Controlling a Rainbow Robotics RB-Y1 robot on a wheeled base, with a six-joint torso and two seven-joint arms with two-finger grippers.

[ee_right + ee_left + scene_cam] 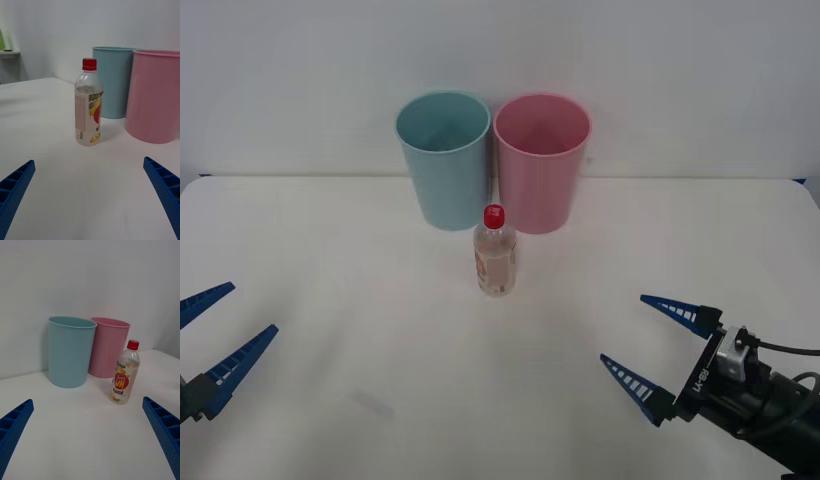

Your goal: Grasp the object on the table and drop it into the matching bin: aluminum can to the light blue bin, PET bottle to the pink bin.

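Note:
A small clear PET bottle [495,252] with a red cap and a pale label stands upright in the middle of the white table [360,300]. Just behind it stand the light blue bin [444,160] on the left and the pink bin [541,162] on the right, side by side. My right gripper [645,335] hovers open near the front right, well apart from the bottle [89,102]. My left gripper [220,322] is open at the front left edge, far from the bottle [125,372]. Both wrist views also show the blue bin [111,81] [70,351] and pink bin [154,96] [108,346].
A pale wall rises right behind the bins. The table's far edge runs just behind them. Bare tabletop lies between both grippers and the bottle.

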